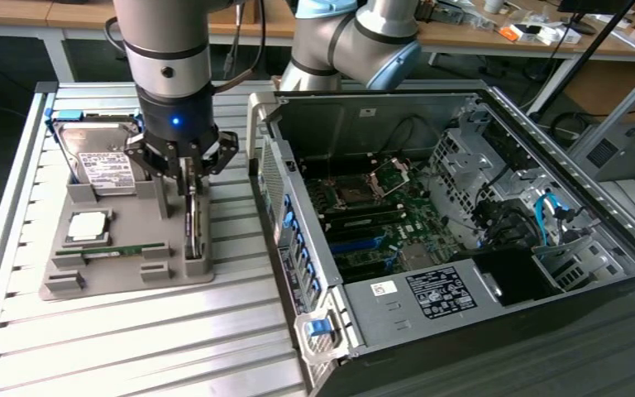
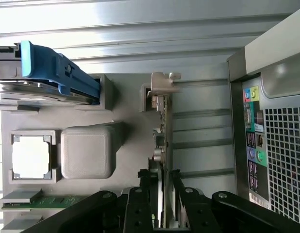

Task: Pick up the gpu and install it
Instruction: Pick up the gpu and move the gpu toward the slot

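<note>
The gpu [image 1: 192, 227] stands on edge in a slot at the exterior view's right side of a grey holder tray [image 1: 119, 281]. It is a thin dark card with a silvery bracket [image 2: 163, 83] at one end. My gripper [image 1: 191, 197] comes straight down over it, one finger on each side of the board. In the wrist view the dark fingers [image 2: 141, 204] press against both faces of the gpu [image 2: 162, 131], and the gripper [image 2: 163, 196] is shut on it. The card's lower edge still sits in the holder.
The holder also carries a hard drive [image 1: 102, 165] in a blue carrier [image 2: 57, 73], a square processor [image 1: 86, 225] and a green memory stick [image 1: 125, 248]. The open computer case [image 1: 582, 248] lies at the exterior view's right, with its motherboard [image 1: 367, 219] exposed.
</note>
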Robot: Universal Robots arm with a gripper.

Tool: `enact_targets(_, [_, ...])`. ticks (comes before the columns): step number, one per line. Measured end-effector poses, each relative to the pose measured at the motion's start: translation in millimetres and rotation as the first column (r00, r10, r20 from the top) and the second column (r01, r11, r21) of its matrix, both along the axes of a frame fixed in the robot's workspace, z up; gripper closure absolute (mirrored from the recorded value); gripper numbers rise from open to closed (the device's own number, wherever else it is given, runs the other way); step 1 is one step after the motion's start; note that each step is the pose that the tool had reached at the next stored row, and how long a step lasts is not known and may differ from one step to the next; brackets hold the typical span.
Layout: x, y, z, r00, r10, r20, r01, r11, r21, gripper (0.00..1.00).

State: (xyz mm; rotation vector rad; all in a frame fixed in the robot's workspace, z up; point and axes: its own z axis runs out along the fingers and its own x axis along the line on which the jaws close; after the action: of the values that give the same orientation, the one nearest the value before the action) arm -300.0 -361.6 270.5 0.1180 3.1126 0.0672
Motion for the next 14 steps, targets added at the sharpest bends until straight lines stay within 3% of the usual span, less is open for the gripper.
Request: enact_targets(14, [0.0,0.0,4.6,1.0,0.0,0.0,0.0,1.0,0.0,0.7])
